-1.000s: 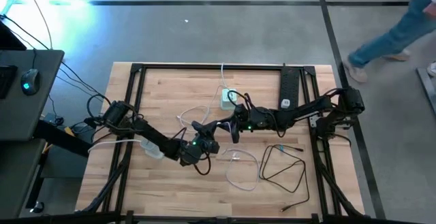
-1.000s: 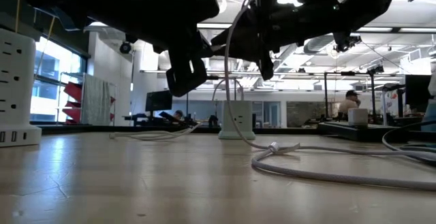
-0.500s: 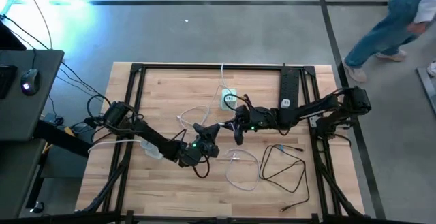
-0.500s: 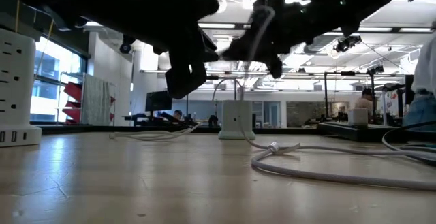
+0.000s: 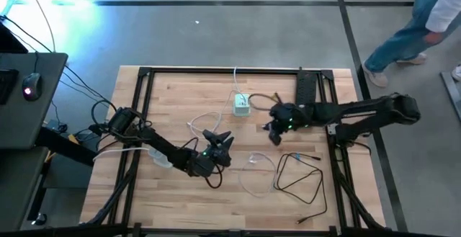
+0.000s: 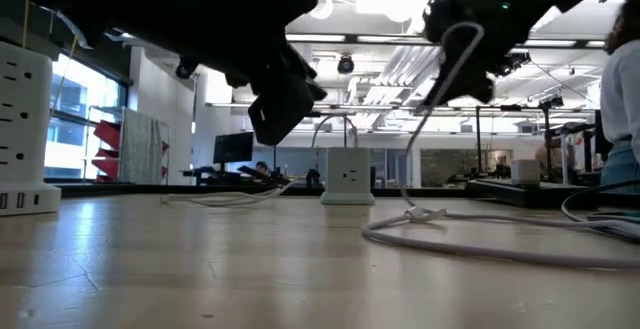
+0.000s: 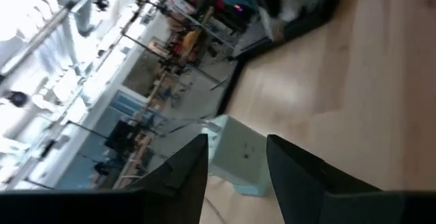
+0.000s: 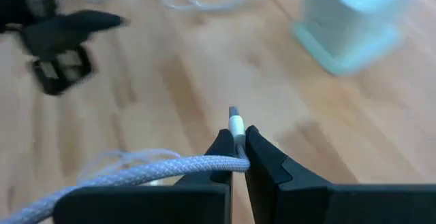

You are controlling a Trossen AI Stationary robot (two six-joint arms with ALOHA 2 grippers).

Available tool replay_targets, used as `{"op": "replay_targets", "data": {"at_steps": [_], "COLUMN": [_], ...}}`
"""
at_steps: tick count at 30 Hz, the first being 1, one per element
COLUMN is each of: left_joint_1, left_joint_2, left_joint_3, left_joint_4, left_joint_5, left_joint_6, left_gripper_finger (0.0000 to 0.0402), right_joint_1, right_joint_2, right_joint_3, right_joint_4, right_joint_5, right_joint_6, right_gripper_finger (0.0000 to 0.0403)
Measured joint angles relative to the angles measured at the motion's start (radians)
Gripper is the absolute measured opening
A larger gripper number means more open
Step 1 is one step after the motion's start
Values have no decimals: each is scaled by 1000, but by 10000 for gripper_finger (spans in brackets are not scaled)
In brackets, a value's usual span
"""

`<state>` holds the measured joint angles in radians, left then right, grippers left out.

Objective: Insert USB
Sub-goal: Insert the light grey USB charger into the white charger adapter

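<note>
A white braided USB cable (image 5: 256, 173) lies in loops on the wooden table, its plug end (image 8: 236, 124) in my shut right gripper (image 8: 235, 142). That gripper (image 5: 274, 132) hovers right of the white charger cube (image 5: 241, 104), which stands on its base near the table's middle (image 6: 347, 176) (image 8: 354, 26). My left gripper (image 5: 217, 140) is open and holds nothing. It hangs above the table left of the cable, and the cube (image 7: 238, 157) shows beyond its fingers (image 7: 235, 166). My right gripper pinches the cable's white plug end (image 8: 236, 126) between its two fingertips, and the metal tip (image 8: 233, 111) sticks out past them. The cable bends off sideways right behind the fingers (image 8: 136, 173). In the low view it hangs slack (image 6: 432, 129) down to the table (image 6: 410, 214).
A black power strip (image 5: 305, 93) lies along the far right of the table. A black cable (image 5: 299, 176) lies looped near the right front. A white outlet tower (image 6: 25, 119) stands at the left. A person (image 5: 425, 21) stands near the table's far right corner.
My right gripper has drawn back toward the table's right edge, away from the left gripper and the cube, carrying the plug end with it. The hanging part of the cable has swung right with it, while its loops stay on the table.
</note>
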<state>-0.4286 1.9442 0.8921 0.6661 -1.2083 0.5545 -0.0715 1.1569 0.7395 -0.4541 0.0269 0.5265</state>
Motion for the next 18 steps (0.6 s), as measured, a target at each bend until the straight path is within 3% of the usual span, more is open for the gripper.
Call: {"op": "replay_targets", "data": {"at_steps": [5,9,18], "left_joint_1": [-11,-14,-48], "left_joint_2": [0,1,1], "left_joint_3": [0,-1,-1], "left_joint_4": [-215,-364,-416], "left_joint_5": [62,113,207], "left_joint_6": [-247,-471,-577], "left_gripper_finger": [129,129,129], "right_joint_1": [-141,-277,-475], "right_joint_2": [-103,-133,-78], "right_joint_3": [0,0,136], "right_joint_4": [-331,-497,-693], "right_joint_5": [-64,-104,-150], "right_joint_6": [89,152,183], "right_gripper_finger": [1,1,1]}}
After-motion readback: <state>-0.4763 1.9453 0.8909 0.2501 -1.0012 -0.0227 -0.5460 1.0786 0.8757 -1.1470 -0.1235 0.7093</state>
